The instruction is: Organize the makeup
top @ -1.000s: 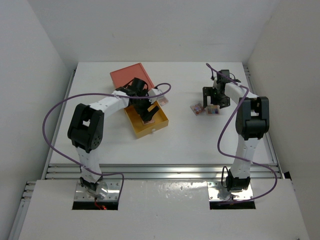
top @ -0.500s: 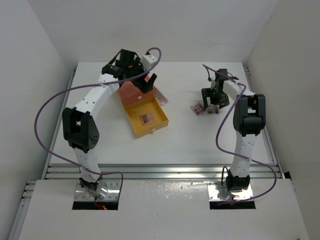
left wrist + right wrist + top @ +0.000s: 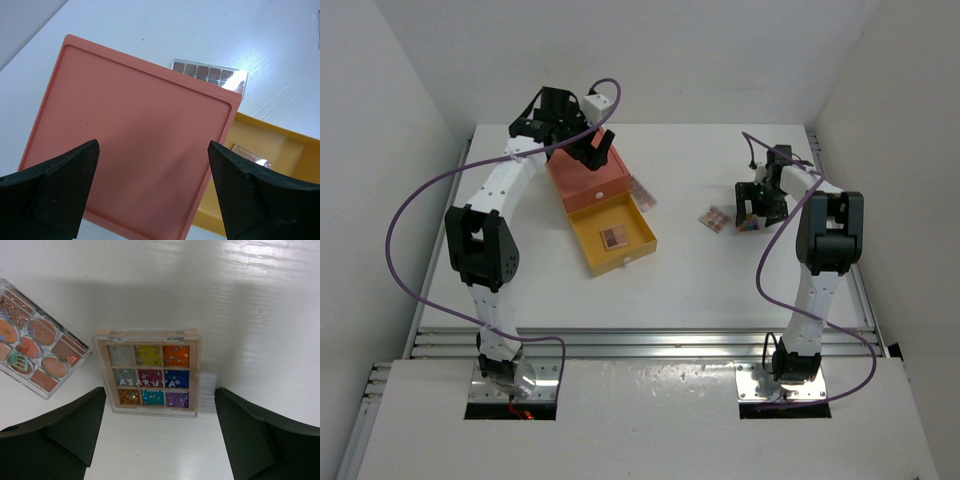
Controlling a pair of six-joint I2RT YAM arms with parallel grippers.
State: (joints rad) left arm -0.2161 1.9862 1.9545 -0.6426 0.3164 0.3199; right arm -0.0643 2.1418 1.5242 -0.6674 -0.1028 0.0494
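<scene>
A multicoloured palette lies flat on the white table, a tan and orange palette to its left. My right gripper is open, its fingers on either side of the multicoloured palette's near edge; in the top view it hangs over that palette. My left gripper is open and empty above the orange-red box. A small palette lies in the yellow drawer. Another palette lies to the right of the box. No sticks or brushes are in view.
The yellow drawer stands pulled out of the orange-red box towards the near right. White walls close the table at the back and on both sides. Purple cables loop off both arms.
My left gripper has risen from the yellow drawer, leaving a small palette in it, and swung back over the orange-red box. My right gripper has shifted slightly right over the multicoloured palette.
</scene>
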